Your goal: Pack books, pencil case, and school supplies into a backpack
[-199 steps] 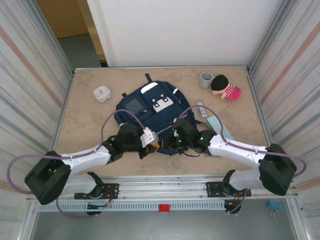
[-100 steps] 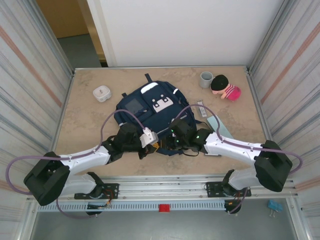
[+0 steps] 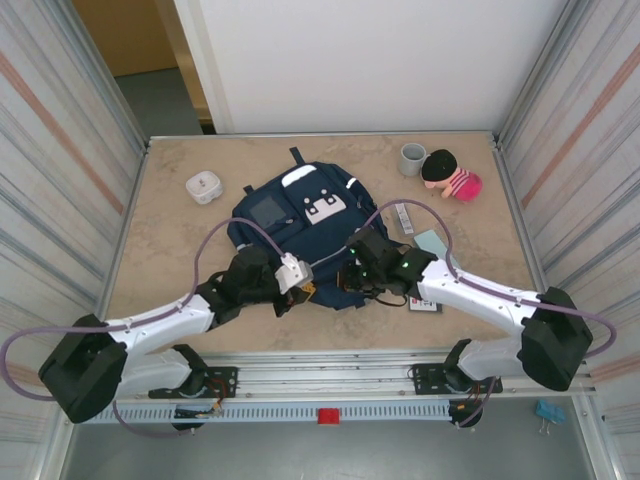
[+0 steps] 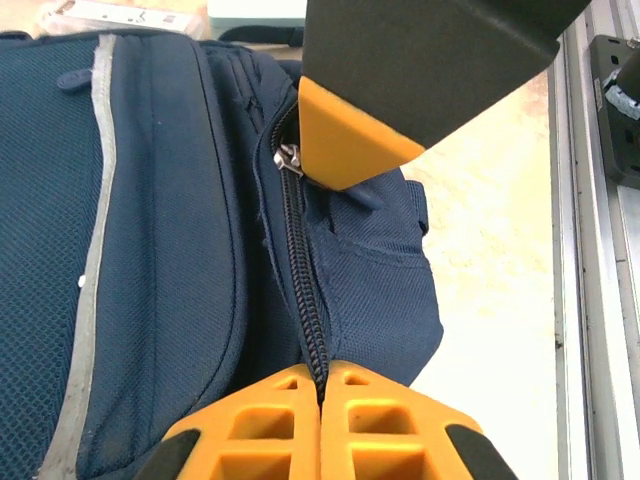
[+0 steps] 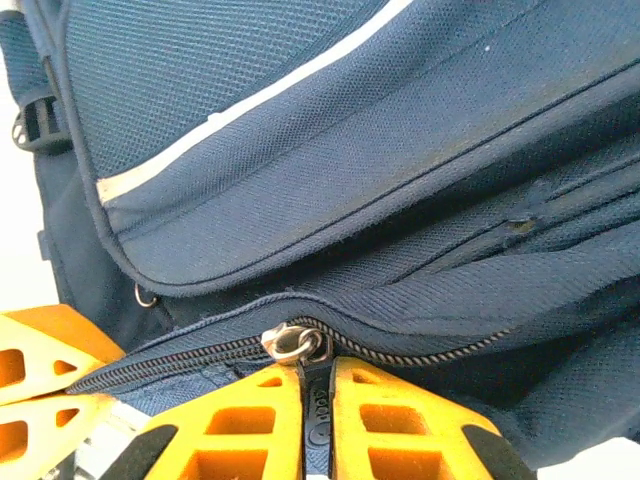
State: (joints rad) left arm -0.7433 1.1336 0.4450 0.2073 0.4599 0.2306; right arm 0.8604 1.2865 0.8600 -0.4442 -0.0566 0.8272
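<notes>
The navy backpack (image 3: 298,212) lies flat in the middle of the table, and both grippers are at its near edge. My left gripper (image 3: 303,288) is shut on the zipper seam (image 4: 312,340) of the backpack (image 4: 170,230). My right gripper (image 3: 352,280) is shut on the black zipper pull (image 5: 319,405), just below the metal slider (image 5: 290,343) of the backpack (image 5: 330,150). A pale teal book (image 3: 432,242) lies right of the bag, partly under my right arm. Near it lie a grey-white bar (image 3: 402,217) and a black rectangle with a white label (image 3: 424,303).
A rounded white box (image 3: 204,186) sits at the back left. A grey cup (image 3: 412,158) and a plush doll (image 3: 452,176) stand at the back right. Metal walls close in both sides, and a rail (image 3: 330,380) runs along the near edge.
My right gripper opened briefly and shut again on the zipper pull. The right arm swung slightly back, uncovering the black rectangle. The left gripper stayed shut and shifted a little.
</notes>
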